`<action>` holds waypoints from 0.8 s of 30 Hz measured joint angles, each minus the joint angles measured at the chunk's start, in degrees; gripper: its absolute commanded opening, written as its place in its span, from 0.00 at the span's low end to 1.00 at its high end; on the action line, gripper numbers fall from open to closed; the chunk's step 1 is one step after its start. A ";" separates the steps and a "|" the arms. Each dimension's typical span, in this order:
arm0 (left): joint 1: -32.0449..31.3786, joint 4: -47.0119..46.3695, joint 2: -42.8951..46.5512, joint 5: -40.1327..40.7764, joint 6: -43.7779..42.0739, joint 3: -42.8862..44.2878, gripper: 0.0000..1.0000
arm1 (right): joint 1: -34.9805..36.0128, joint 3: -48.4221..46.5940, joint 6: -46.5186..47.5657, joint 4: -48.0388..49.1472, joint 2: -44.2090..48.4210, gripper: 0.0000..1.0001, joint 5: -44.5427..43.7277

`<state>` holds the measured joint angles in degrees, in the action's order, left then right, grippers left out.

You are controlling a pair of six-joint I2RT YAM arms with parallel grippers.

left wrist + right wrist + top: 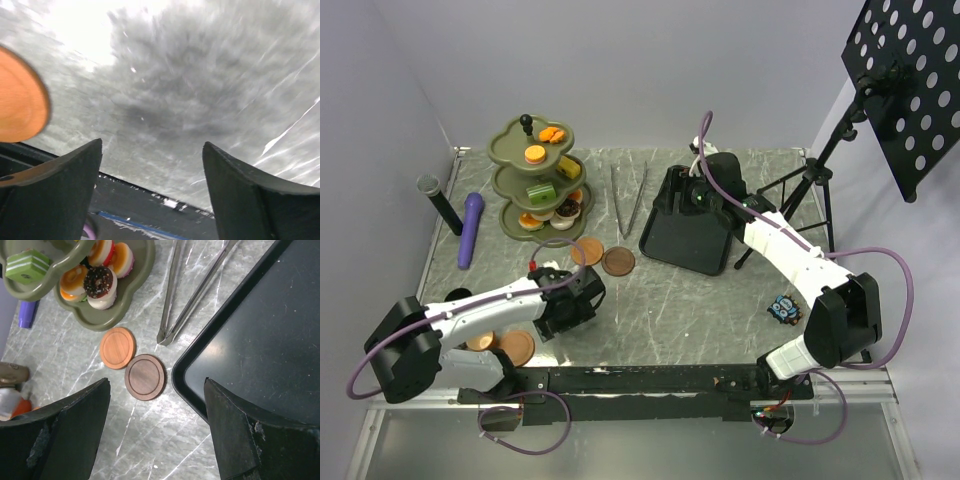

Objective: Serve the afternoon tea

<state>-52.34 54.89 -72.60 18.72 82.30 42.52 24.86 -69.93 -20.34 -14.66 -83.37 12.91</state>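
Hovering with jaws spread wide and empty: left gripper (152, 150) low over the near-left table (200, 75), right gripper (157, 385) above the left edge of the black tray (260, 340). Lying flat between tray and olive-green stand (125, 305): orange saucer (117, 347) and brown saucer (144, 376), side by side, probably light, thin and stiff. Best pinched across the rim.

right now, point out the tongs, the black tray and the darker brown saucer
tongs (165, 335): right wrist view, at the tips
black tray (260, 340): right wrist view, bare floor
darker brown saucer (144, 376): right wrist view, centre
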 measured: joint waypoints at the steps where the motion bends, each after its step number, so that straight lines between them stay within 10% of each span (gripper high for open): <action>1: 0.02 1.14 0.00 1.01 0.72 0.74 0.95 | 0.00 0.04 0.09 -0.04 0.00 0.82 0.00; 12: 10.75 10.64 6.78 5.33 6.54 -3.52 1.00 | 0.00 0.22 0.68 -0.20 0.00 0.82 0.00; 24: 16.44 5.05 -5.03 8.61 6.40 -2.93 1.00 | -0.15 1.07 1.51 -0.61 0.76 0.82 -0.50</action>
<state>-35.90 59.94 -77.62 27.33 88.71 39.59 24.71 -68.86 -18.83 -15.27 -82.61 12.40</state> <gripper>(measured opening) 0.995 0.821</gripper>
